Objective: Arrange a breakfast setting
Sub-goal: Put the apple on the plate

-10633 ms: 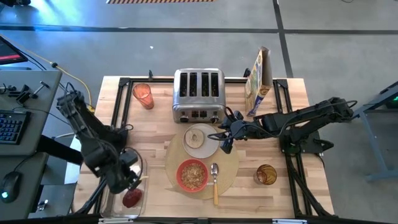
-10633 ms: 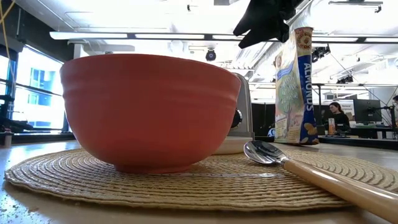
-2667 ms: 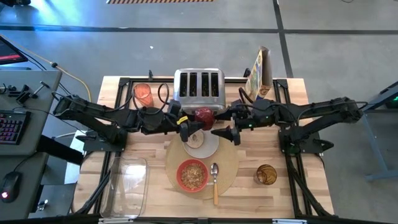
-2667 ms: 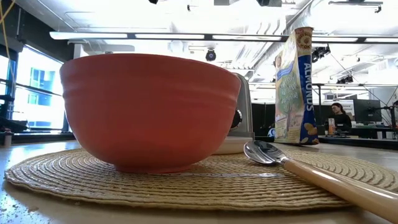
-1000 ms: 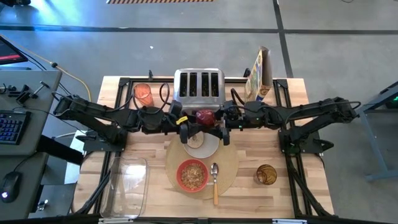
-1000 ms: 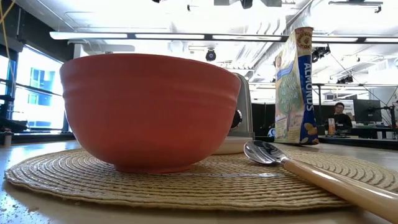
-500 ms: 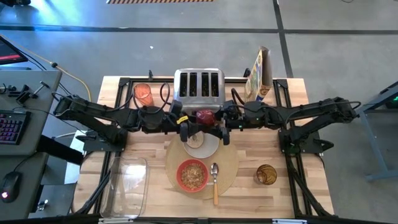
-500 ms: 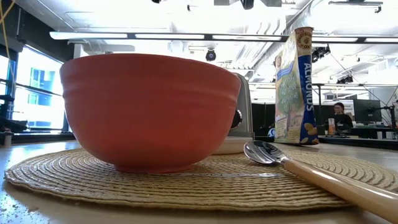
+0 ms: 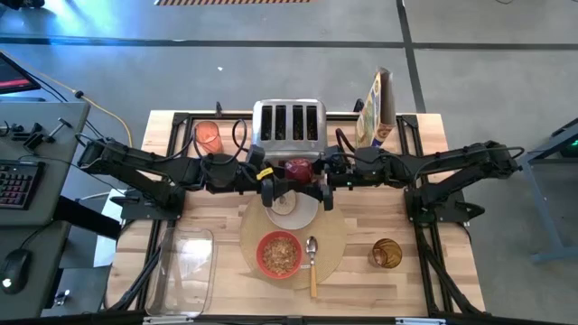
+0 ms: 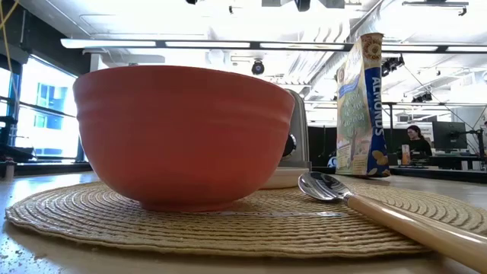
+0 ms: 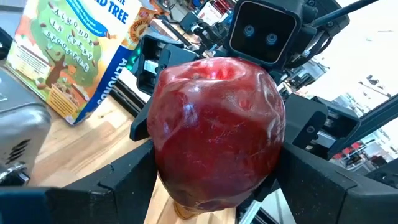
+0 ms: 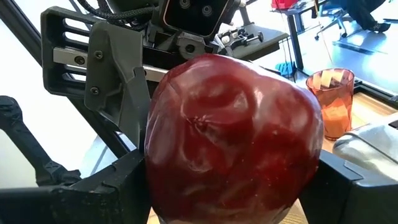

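Red fruit (image 9: 297,169) seemingly between both claws' fingers

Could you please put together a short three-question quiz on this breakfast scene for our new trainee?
1. True or false: both the left end effector and the right end effector are closed on the apple.
2. What lies in the bowl? A) cereal B) toast C) nothing
3. On which side of the bowl does the spoon lie in the high view?

Key:
1. True; both wrist views show fingers on either side of it.
2. A
3. On its right, on the placemat.
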Controlling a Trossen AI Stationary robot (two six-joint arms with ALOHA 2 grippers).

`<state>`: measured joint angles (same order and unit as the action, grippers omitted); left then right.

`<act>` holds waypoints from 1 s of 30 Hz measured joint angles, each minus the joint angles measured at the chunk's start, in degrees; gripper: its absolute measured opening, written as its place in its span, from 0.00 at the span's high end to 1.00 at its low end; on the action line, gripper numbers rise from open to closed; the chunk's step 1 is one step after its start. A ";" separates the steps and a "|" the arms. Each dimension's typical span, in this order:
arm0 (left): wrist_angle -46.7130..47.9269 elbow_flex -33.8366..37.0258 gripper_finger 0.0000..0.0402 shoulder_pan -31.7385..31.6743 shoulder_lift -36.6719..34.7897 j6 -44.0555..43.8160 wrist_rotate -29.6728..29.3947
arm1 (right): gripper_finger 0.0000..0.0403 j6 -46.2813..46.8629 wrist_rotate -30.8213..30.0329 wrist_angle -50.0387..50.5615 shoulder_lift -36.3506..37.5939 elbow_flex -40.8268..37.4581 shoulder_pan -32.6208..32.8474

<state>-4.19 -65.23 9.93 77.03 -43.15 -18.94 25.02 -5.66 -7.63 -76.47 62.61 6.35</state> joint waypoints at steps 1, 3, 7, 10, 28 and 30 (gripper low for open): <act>-0.01 0.00 0.30 0.00 0.00 0.20 -0.05 | 0.30 -0.09 -0.08 0.02 0.00 0.00 0.00; 0.00 0.00 0.30 0.00 0.00 -0.12 -0.27 | 0.30 0.04 -0.07 0.05 0.00 0.00 0.00; -0.41 0.00 0.30 -0.04 0.00 3.39 -0.77 | 0.30 -0.49 -0.39 0.18 0.00 0.02 -0.02; -0.44 0.00 0.30 -0.04 0.03 2.84 -1.25 | 0.30 0.06 -0.81 0.75 0.00 0.11 0.00; 0.18 0.07 0.17 -0.76 0.17 3.01 -0.98 | 0.30 2.75 -1.62 3.66 0.00 0.11 -1.07; 0.07 0.07 0.12 -0.76 0.17 3.01 -0.71 | 0.30 3.59 -1.55 4.01 0.00 0.11 -1.47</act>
<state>-4.12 -65.17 9.17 77.21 -40.14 -19.65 28.61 -7.21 -3.62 -76.47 62.72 4.87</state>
